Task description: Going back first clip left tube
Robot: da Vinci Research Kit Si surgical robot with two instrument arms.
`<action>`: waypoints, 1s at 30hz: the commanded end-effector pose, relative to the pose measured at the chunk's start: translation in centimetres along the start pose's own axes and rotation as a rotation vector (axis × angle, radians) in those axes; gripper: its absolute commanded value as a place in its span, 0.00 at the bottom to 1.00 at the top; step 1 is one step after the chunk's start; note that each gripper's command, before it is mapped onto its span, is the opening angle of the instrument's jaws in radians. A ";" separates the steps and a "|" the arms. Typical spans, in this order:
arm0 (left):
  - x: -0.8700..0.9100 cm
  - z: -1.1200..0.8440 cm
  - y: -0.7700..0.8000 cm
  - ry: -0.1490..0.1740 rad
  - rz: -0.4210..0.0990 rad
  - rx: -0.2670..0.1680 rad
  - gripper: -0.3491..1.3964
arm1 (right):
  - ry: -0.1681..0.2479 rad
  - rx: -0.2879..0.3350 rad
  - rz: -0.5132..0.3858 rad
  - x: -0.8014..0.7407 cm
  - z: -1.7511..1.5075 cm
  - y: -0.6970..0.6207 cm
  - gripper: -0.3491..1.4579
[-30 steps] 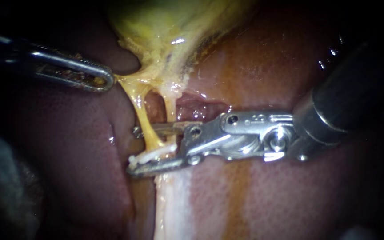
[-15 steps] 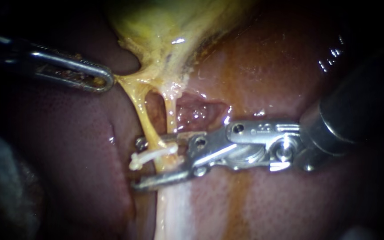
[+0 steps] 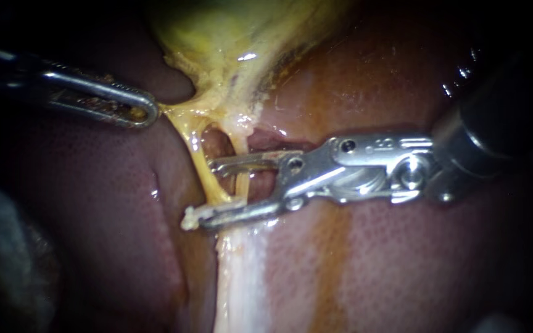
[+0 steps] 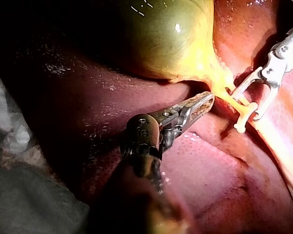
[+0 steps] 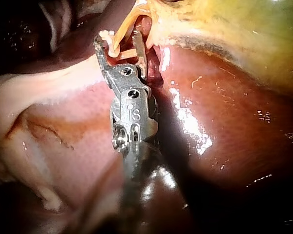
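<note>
**Movement.** Compared with half a second ago, the right instrument point(image 3: 208, 194) has shifted toward 2 o'clock against the tissue, with its shaft drawn back toward the 3 o'clock edge. Its jaws stand apart and nothing is gripped. This is judged to be a withdrawal after the clip was released.

**Liver.** The liver point(image 3: 402, 265) fills the field from 3 to 9 o'clock and serves as the bed for the work.

**Gallbladder.** The gallbladder point(image 3: 235, 37) lies at 12 o'clock. Its neck is drawn toward 9 o'clock.

**Left instrument.** The left instrument point(image 3: 146, 111) enters from 9 o'clock, with its jaws clamped together on yellow tissue at the gallbladder neck. This hold is judged to keep both tubes taut and spread apart. No shift is noted in it.

**Tubes.** The left tube point(image 3: 200, 163) runs from the neck toward 6 o'clock and passes just beside the tip of the upper jaw. The right tube point(image 3: 237, 151) is crossed by that jaw.

**Clip.** The clip point(image 3: 190, 217) is seated across the lower end of the left tube, at 7 o'clock from centre. It lies between the parted jaws and close along the lower one, and whether it touches that jaw cannot be told. It now sits nearer the lower jaw than it did earlier. The clip's own place on the tube appears unchanged.
</note>
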 end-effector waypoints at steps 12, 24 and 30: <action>-0.01 -0.01 0.00 0.000 0.000 0.000 0.00 | -0.018 0.001 -0.035 0.02 -0.82 -0.15 0.47; -0.01 0.12 0.00 0.000 0.001 -0.001 0.00 | -0.057 -0.010 -0.051 0.05 -1.17 -0.16 0.47; -0.05 0.32 -0.05 -0.002 0.004 -0.004 0.00 | -0.055 -0.024 -0.041 0.08 -1.32 -0.17 0.47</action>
